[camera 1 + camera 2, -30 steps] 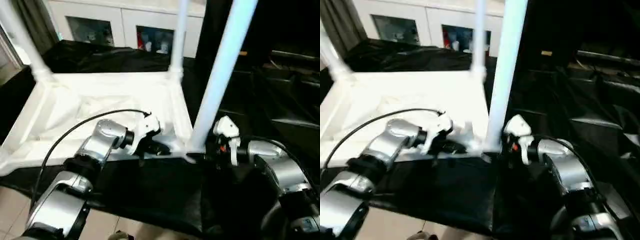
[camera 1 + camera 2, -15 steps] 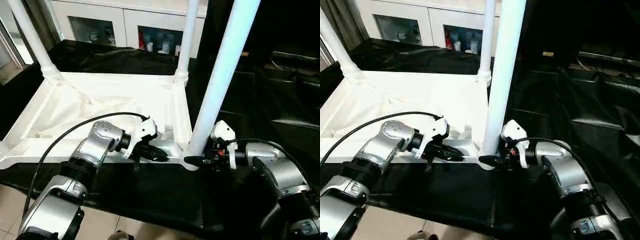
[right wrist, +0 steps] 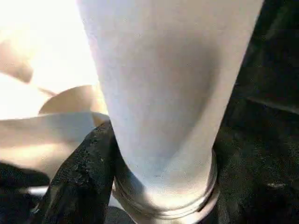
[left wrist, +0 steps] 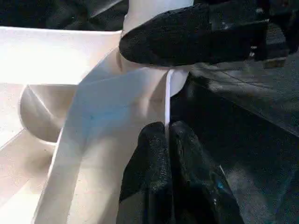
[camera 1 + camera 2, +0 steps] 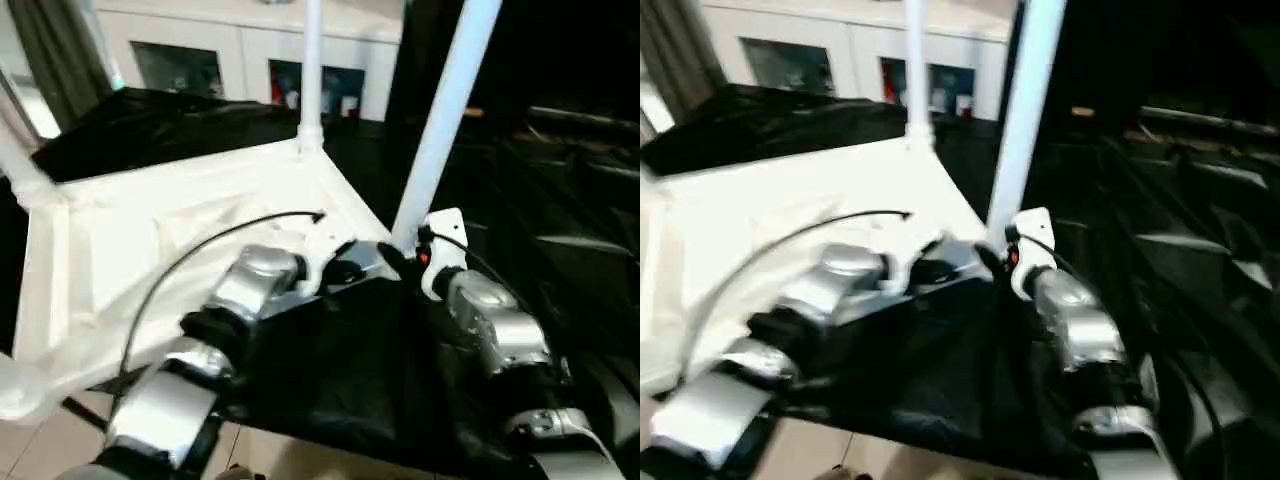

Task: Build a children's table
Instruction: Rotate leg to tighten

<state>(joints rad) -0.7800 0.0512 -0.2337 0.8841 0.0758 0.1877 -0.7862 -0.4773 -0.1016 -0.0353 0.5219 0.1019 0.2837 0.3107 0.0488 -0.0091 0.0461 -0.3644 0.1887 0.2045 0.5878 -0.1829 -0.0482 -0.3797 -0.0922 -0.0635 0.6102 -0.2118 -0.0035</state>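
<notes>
- On the black-draped work surface [image 5: 330,380] the children's table [image 5: 150,240] lies upside down, its underside facing up, so the corner sockets are open to receive legs.
- Two legs stand upright in the corners nearest the grippers' work: the far leg [image 5: 311,70] rises from the back corner, and the near leg [image 5: 440,120] rises from the corner closest to the robot's right side. A third leg shows at the left edge of the head views (partly cut off, its seating not assessable).
- Left gripper [image 4: 167,140]: clenched on the thin rim wall [image 4: 167,100] of the tabletop just beside the near corner socket; both black fingers are pressed together over the plastic edge. Judged purpose: to brace the top so it does not slide while the leg is worked.
- Right gripper [image 5: 400,262]: sits at the foot of the near leg, one black finger [image 3: 77,182] lying against the leg's collar [image 3: 163,205]. The opposing finger is hidden behind the leg, so its grasp cannot be confirmed.
- Near leg appears entered in its socket; whether fully seated cannot be determined. Judged step in hand: seating or tightening this leg.
- White cabinets [image 5: 200,60] stand well behind the work.
</notes>
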